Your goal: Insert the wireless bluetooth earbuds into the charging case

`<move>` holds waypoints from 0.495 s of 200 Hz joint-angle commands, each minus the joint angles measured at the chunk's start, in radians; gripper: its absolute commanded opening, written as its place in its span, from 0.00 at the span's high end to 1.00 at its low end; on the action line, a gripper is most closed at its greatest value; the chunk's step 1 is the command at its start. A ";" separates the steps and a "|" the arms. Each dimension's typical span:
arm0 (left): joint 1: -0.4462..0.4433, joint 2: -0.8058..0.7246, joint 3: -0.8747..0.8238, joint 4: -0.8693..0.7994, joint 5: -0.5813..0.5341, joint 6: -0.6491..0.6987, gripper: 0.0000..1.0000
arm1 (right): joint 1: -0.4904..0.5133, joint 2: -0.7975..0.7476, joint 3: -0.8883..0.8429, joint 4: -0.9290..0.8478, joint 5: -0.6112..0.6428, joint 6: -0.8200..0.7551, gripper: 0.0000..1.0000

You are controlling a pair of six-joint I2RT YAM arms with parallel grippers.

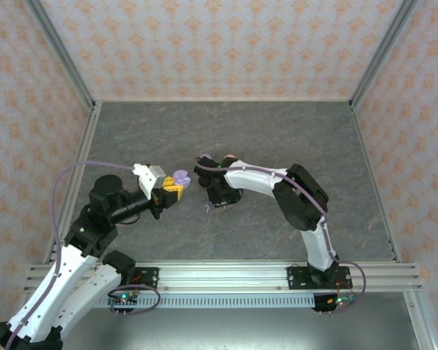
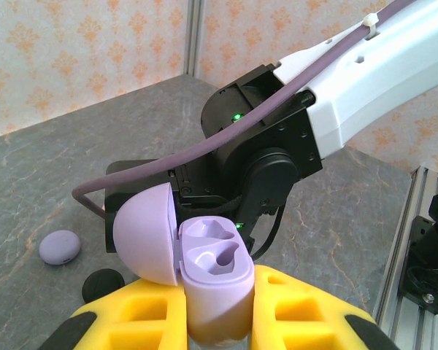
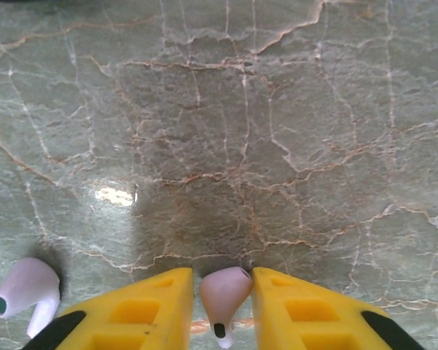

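1. L gripper point(image 2: 217, 295): yellow fingers point(image 2: 306, 313) drawn in tight on the lavender charging case point(image 2: 217, 266), one on each side of its body. Firm hold.
2. R gripper point(image 3: 223, 274): fingers nearly together, with a pale pink-lavender earbud point(image 3: 225, 290) between them, not yet pinched. The right pad looks to be against it, though a gap still shows on the left side.
3. Where things are: in the top view the case sits at the L fingertips, mid-table, just left of the R arm point(image 1: 299, 197). The earbud is down at the marble table point(image 3: 277, 131); can't tell if it's lifted or resting.
4. Lid point(image 2: 146, 233) swung open to the left in the L wrist cam. The case mouth faces up toward the cam and both wells look bare.
5. Hidden: the case's lower body is buried between the fingers, and the R arm's wrist blocks the table behind it.
6. Earbud's stem end is cut off at the frame bottom.
7. Second earbud point(image 3: 25, 292) lies left of the R fingers, apart from them. Its stem is partly behind the finger.
8. Also on the table in the L wrist cam: a closed lavender case point(image 2: 60, 246) and a black disc point(image 2: 104, 283), the disc partly hidden by the L finger.
9. First earbud's long axis runs along the fingers: bulb away from the cam, dark-tipped stem toward it.
10. Second earbud: bulb to the left, stem toward the cam.
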 commanded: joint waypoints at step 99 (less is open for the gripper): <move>-0.007 0.080 -0.055 0.270 -0.015 -0.071 1.00 | -0.086 -0.492 -0.096 0.155 -0.024 0.047 0.81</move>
